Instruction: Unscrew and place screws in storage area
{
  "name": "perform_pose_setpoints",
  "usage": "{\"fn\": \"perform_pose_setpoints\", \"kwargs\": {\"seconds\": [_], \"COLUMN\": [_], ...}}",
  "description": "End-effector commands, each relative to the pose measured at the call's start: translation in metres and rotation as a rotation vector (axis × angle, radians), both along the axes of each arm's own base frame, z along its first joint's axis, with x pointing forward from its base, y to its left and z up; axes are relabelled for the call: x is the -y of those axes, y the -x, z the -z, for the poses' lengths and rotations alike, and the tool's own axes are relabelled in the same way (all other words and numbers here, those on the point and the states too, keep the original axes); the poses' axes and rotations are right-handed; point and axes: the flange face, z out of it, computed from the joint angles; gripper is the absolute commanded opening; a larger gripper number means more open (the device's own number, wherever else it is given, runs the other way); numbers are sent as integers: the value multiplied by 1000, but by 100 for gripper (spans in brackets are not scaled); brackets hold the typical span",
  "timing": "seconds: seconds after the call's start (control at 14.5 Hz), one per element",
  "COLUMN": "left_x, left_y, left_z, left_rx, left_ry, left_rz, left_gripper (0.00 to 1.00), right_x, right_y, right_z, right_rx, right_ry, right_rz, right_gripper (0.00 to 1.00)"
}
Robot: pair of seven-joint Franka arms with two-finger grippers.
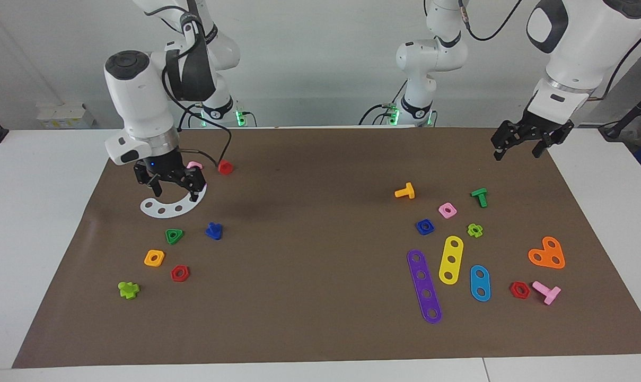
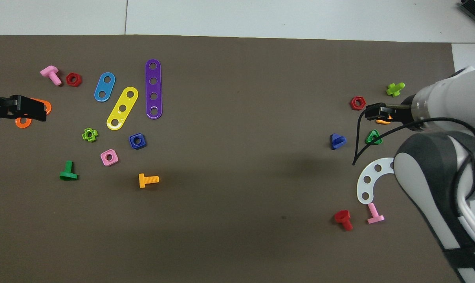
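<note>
One blue screw (image 1: 213, 231) beside white strip (image 1: 173, 206) | light, stiff, slippery; pinch triangular head | my right gripper (image 1: 173, 185) over nuts, released | left gripper (image 1: 529, 143) waits, released

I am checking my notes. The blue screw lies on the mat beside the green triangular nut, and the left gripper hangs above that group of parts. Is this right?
One thing is wrong: it is the right gripper that hangs there, as the facing view shows. The left gripper waits at its own end. The blue screw does lie beside the green triangular nut.
</note>
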Motion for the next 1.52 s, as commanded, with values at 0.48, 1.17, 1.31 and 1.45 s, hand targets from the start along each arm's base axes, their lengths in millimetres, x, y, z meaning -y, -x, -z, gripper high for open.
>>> {"fn": "perform_pose_setpoints", "kwargs": {"seconds": [0.48,1.17,1.31,1.45], "left_x": [-2,-2,-2,-3], "left_y": [9,9,9,9], "left_z": [-1,-1,-1,-1], "left_rx": [2,2,2,2], "left_ry": [-18,-18,-18,-18], "left_rz": [-3,-2,-2,-5], "left_gripper": [100,100,100,100], "right_x": [-1,6,6,4], "right_y": [8,29,30,31], "right_z": [-111,-107,-106,-105], "right_rx": [-45,-127,-134,-135], "right_ry": [-80,-31,-33,-35], "right_rz": [-45,-134,-135,-128], "right_gripper": [99,99,100,100]}}
